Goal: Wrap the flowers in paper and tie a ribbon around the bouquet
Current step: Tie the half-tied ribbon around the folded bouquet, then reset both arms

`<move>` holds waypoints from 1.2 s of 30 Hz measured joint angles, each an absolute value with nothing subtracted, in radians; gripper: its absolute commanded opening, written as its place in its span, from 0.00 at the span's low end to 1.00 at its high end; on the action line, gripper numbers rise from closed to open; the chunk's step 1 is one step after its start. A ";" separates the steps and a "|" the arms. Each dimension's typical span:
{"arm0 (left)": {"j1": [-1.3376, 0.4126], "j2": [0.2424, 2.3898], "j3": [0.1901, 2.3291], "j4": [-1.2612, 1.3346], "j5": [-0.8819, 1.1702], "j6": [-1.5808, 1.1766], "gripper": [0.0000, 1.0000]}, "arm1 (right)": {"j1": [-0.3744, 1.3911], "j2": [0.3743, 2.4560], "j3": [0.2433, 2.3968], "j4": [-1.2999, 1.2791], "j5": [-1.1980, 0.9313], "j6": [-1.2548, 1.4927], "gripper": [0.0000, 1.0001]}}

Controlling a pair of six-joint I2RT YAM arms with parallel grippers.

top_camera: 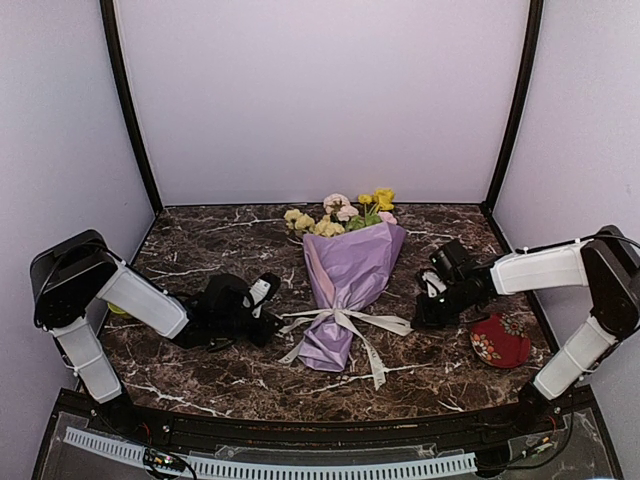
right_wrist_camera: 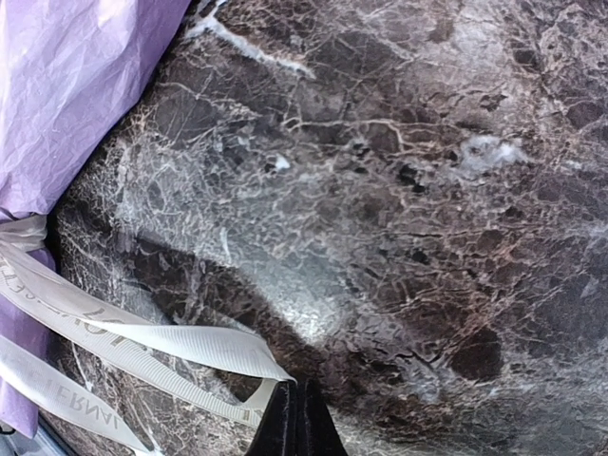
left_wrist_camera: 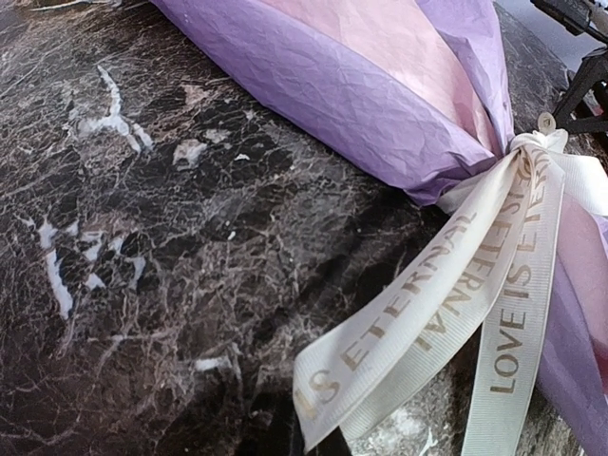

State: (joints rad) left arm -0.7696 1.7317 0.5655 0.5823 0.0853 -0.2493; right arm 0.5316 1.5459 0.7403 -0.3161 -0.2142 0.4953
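While both hands lie low on the counter (top_camera: 200, 250), the tied bouquet (top_camera: 345, 290) lies lengthwise between them.

Its long axis runs from the flowers (top_camera: 340, 212) at upper centre of the top view down to the stem end at lower centre, and the paper (top_camera: 352, 262) narrows to the ribbon (top_camera: 340, 320) bow. The left hand (top_camera: 268, 308) sits centre left and the right hand (right_wrist_camera: 293, 418) centre right. Both are pressed together and level with the bow. A ribbon tail ends right at the right hand's tips, but that arm seems no nearer than the other. Whether it catches the tail, I cannot tell.
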 measured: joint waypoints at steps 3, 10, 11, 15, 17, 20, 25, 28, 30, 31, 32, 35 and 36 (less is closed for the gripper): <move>-0.770 1.731 0.564 0.583 0.085 -0.251 0.00 | 0.525 1.542 0.737 -0.311 -0.224 0.495 0.00; -0.770 1.701 0.566 0.541 0.075 -0.239 0.44 | 0.516 1.499 0.750 -0.328 -0.244 0.472 0.57; -0.770 1.687 0.566 0.517 0.065 -0.233 0.49 | 0.513 1.483 0.757 -0.337 -0.237 0.467 0.67; -0.768 1.621 0.582 0.373 0.012 -0.218 0.60 | 0.477 1.366 0.785 -0.355 -0.177 0.464 0.99; -0.768 1.583 0.611 0.284 -0.004 -0.204 0.64 | 0.447 1.298 0.791 -0.347 -0.150 0.464 1.00; -0.766 1.504 0.639 0.218 0.002 -0.175 0.72 | 0.403 1.223 0.797 -0.335 -0.119 0.473 1.00; -0.764 1.326 0.649 0.199 0.036 -0.111 0.87 | 0.308 1.173 0.799 -0.292 -0.086 0.475 1.00; -0.736 1.293 0.687 0.198 0.047 -0.105 0.96 | 0.218 1.159 0.796 -0.247 -0.078 0.480 1.00; -0.673 1.306 0.735 0.171 0.057 -0.124 0.97 | 0.110 1.145 0.789 -0.193 -0.088 0.495 1.00; -0.621 1.325 0.770 0.149 0.048 -0.138 0.97 | 0.067 1.139 0.781 -0.164 -0.094 0.500 1.00; -0.572 1.348 0.803 0.131 0.030 -0.147 0.97 | 0.019 1.131 0.769 -0.129 -0.097 0.508 1.00; -0.445 1.404 0.859 0.096 -0.035 -0.174 0.98 | -0.105 1.106 0.710 -0.024 -0.084 0.519 1.00; -0.411 1.414 0.860 0.089 -0.056 -0.179 0.98 | -0.124 1.103 0.690 0.009 -0.081 0.518 1.00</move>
